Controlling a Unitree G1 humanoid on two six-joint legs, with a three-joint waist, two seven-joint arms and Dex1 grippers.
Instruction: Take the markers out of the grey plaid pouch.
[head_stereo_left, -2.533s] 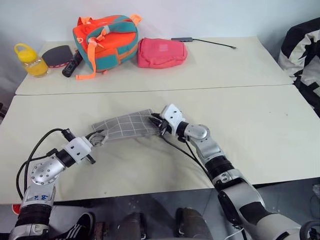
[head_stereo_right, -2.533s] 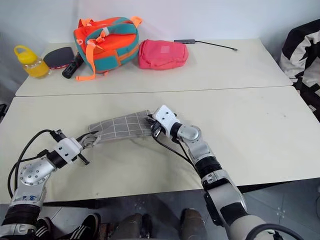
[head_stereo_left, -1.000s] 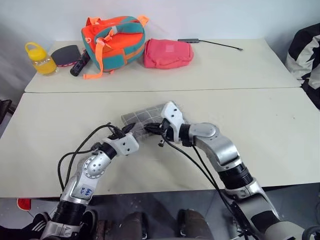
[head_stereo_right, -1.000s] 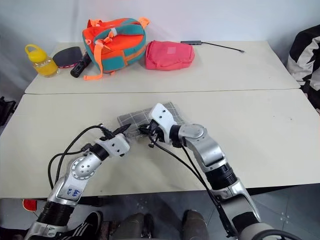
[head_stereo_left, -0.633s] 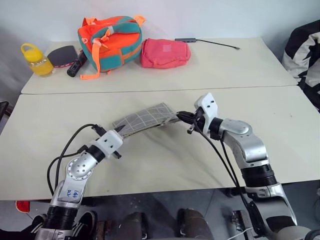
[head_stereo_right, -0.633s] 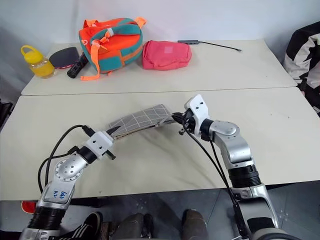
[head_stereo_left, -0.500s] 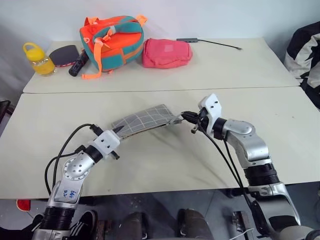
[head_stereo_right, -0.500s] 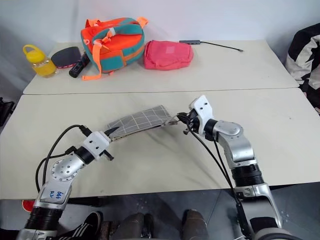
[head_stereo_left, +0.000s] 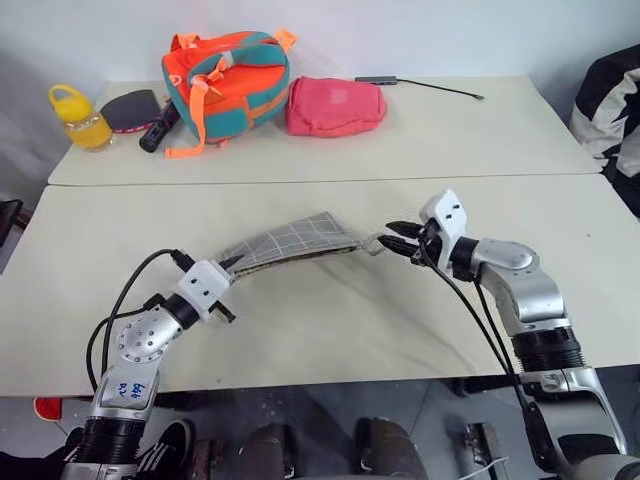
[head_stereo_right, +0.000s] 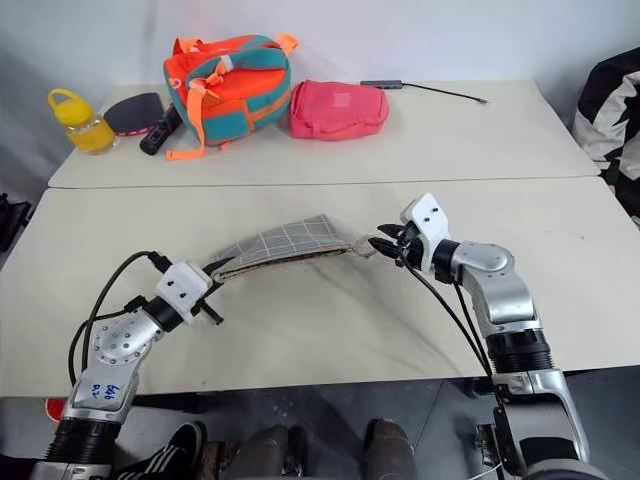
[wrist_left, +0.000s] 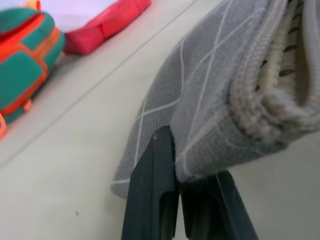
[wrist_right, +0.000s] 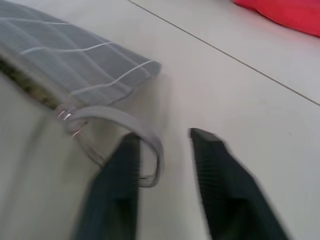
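Right wrist view: the right claw (wrist_right: 162, 185) stands with its fingers parted, holding nothing; the grey loop (wrist_right: 120, 137) at the end of the grey plaid pouch (head_stereo_left: 285, 243) hangs just ahead of them. A second ago this claw was clamped at that end of the pouch; it has since released and drawn off toward the right edge of the bench (head_stereo_left: 580, 250). The left claw (wrist_left: 175, 200) remains fully closed on the opposite corner of the pouch, holding it raised over the middle of the near bench. The seam now gapes, showing lining. No marker is visible; extraction is judged not yet begun.
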